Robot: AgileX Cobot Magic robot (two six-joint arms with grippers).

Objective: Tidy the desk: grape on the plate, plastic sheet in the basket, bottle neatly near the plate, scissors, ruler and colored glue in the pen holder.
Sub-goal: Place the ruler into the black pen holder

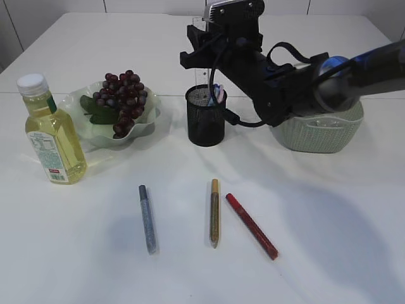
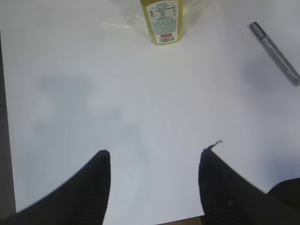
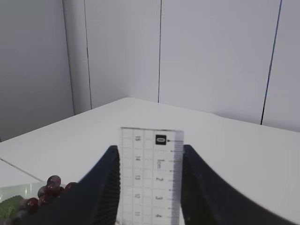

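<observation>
In front of the pen holder (image 1: 205,116) I see three glue sticks (image 1: 214,212) lying flat. My left gripper (image 2: 154,161) hangs wide, empty. Above the holder, my right gripper (image 3: 149,161) clamps the clear ruler (image 3: 151,173).

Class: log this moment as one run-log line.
right gripper: shut on ruler, above pen holder | left gripper: open, empty | glue sticks: on table
</observation>
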